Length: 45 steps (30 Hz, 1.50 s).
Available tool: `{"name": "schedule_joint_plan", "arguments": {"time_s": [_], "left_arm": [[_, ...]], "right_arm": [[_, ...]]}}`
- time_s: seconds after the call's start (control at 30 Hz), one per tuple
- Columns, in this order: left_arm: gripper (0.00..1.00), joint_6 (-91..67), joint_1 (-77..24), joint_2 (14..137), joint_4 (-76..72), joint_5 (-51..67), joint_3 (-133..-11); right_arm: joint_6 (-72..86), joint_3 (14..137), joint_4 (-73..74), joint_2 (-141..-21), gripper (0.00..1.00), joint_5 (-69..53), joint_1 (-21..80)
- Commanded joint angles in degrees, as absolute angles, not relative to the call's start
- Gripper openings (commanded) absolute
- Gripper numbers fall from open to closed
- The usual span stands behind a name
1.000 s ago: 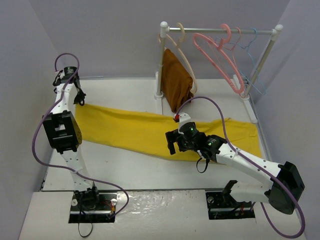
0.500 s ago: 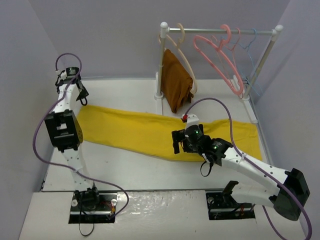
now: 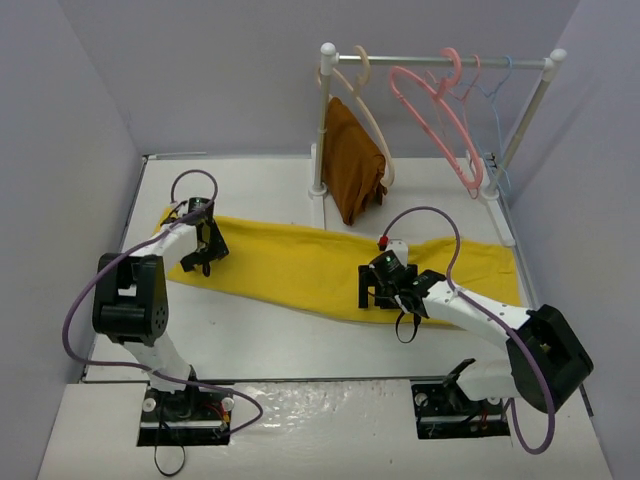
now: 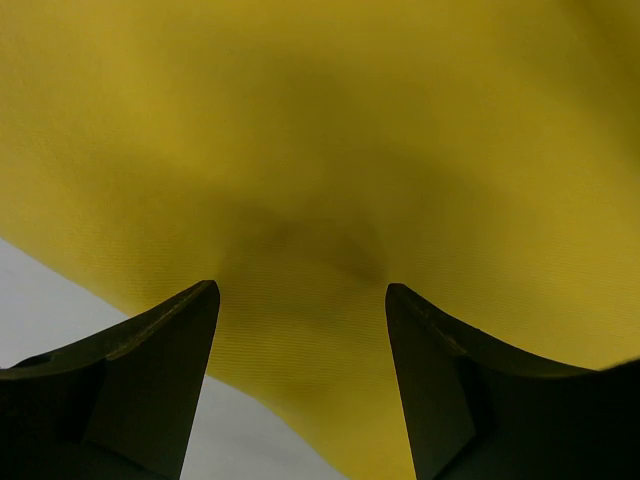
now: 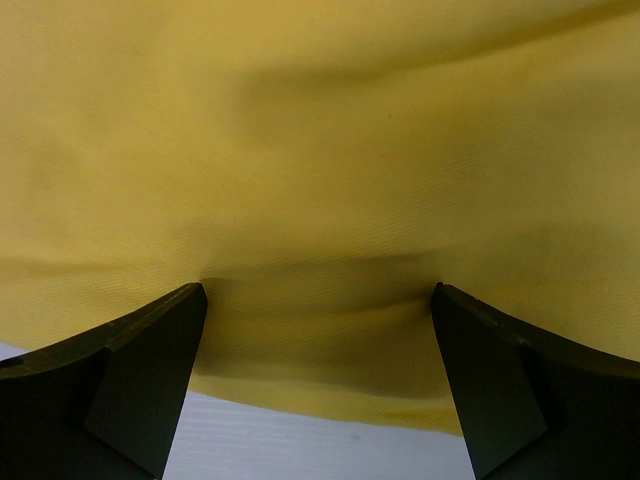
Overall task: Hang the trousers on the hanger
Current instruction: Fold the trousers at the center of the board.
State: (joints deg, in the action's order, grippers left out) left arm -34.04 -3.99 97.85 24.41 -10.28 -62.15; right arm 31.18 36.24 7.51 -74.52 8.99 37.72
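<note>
Desk [image 3: 260, 345] comes first for us: it carries the trousers [image 3: 290, 262], which lie flat across it. Their long axis runs from the left edge to the right edge and slants nearer to us as it goes right.

Above the far right corner stands the rail [image 3: 450, 62], and the hanger [image 3: 430, 125] hangs from it by its hook. It is off the desk and well apart from the cloth. The hanger lies beyond and to the right of both arms, and we judge the right arm the nearer to it.

The left end effector [image 3: 200, 252] sits over the left end of the trousers. Its wrist view shows the two fingers released and spread, with yellow cloth directly beneath and between them and bare desk showing just beside the left finger. It pinches nothing that we can see.

The right end effector [image 3: 384, 292] is over the near edge of the trousers, right of their middle. It is spread wider and grips nothing, with a low ridge of cloth lying across the gap and the near hem just below.

So for each arm the cloth lies straight down, across the gap between the fingers. We judge that closing there would gather a fold at two places along the long axis.

We can read no brand, label or writing in any view.
</note>
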Motion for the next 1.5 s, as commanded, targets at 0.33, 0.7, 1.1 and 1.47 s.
{"name": "schedule_joint_plan", "arguments": {"time_s": [0.33, 0.7, 1.1, 1.47], "left_arm": [[0.63, -40.14, 14.59, 98.33, 26.64, -9.62, -61.93], [0.64, -35.02, -0.58, 79.09, 27.37, -9.84, -62.71], [0.64, -29.66, -15.47, 67.03, 30.71, -6.03, -56.22], [0.64, -19.5, -15.47, 61.24, 29.58, -0.1, -53.23]], "right_arm": [[44.3, 35.4, 4.88, -85.02, 0.92, 6.36, 54.01], [35.94, 50.57, 17.03, -74.19, 0.9, 24.15, 51.03], [19.34, 57.3, 12.95, -81.28, 0.72, 22.37, 36.74], [-1.89, 59.96, 5.4, -84.8, 0.75, 2.7, 28.82]]}}
